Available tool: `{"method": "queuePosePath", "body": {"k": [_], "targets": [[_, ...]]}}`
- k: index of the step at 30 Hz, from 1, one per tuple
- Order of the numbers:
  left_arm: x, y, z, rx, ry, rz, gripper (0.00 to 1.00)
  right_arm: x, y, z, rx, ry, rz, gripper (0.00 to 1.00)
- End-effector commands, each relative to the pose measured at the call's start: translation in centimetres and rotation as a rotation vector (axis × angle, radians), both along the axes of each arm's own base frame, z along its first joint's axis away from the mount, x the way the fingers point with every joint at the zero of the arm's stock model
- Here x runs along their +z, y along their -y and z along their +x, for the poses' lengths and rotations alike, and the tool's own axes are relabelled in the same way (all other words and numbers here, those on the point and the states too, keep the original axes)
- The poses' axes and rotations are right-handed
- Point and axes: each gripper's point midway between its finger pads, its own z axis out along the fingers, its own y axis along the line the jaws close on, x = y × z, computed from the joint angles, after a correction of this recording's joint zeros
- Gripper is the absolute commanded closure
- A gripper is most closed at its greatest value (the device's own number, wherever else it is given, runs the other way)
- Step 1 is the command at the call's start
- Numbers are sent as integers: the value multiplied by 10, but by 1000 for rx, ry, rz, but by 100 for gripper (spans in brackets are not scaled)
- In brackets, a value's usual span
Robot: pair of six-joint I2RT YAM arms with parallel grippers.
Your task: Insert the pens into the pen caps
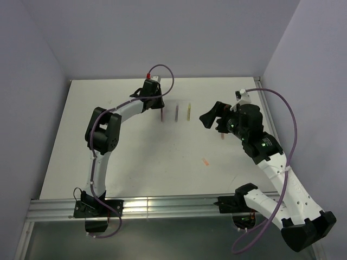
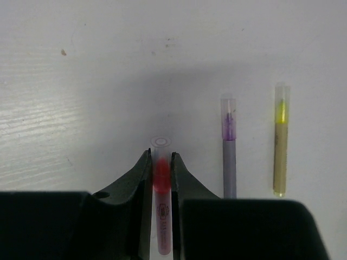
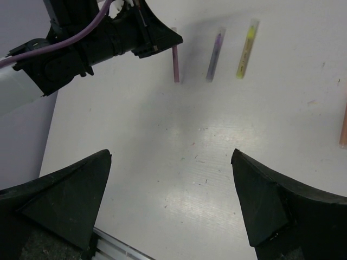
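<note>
My left gripper [image 2: 161,154] is shut on the pink-red pen [image 2: 161,184], which slants over the table with a clear pink cap [image 2: 161,143] over its tip. To its right lie the grey-purple pen [image 2: 230,168] and the yellow pen [image 2: 280,157], each with a cap on its far end. In the top view this row sits at the far middle, the purple pen [image 1: 177,112] beside the yellow one [image 1: 188,111]. My right gripper [image 1: 213,122] hovers open and holds nothing, right of the row. An orange-red pen [image 3: 344,127] shows at the right wrist view's edge. A small orange cap [image 1: 206,161] lies alone nearer the front.
The white table [image 1: 135,162] is walled at the back and on both sides. A metal rail [image 1: 162,206] runs along its near edge. The left arm [image 1: 103,132] arches over the table's left half.
</note>
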Motion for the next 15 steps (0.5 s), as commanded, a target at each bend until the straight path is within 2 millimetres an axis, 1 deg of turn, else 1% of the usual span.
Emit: {"method": "queuePosePath", "body": {"k": [1,2,3,7,10,11,15], "targets": [[-3,0,7,3,3,28,92,18,-2,0,35,60,53,0],[-6,1,7,4,-4,31,89,17,-1,1,32,54,54,0],[-7,0,8,5,-4,31,84,15,0,1,31,42,54,0],[-13,2,11,5,-14,36,73,15,3,1,34,48,66,0],[-15,3,11,0,-16,38,68,14,6,1,27,44,60,2],[-16,2,11,2,-19,40,65,15,7,1,23,44,58,2],[-12,4,13,3,-9,35,59,15,10,2,14,42,48,3]]}}
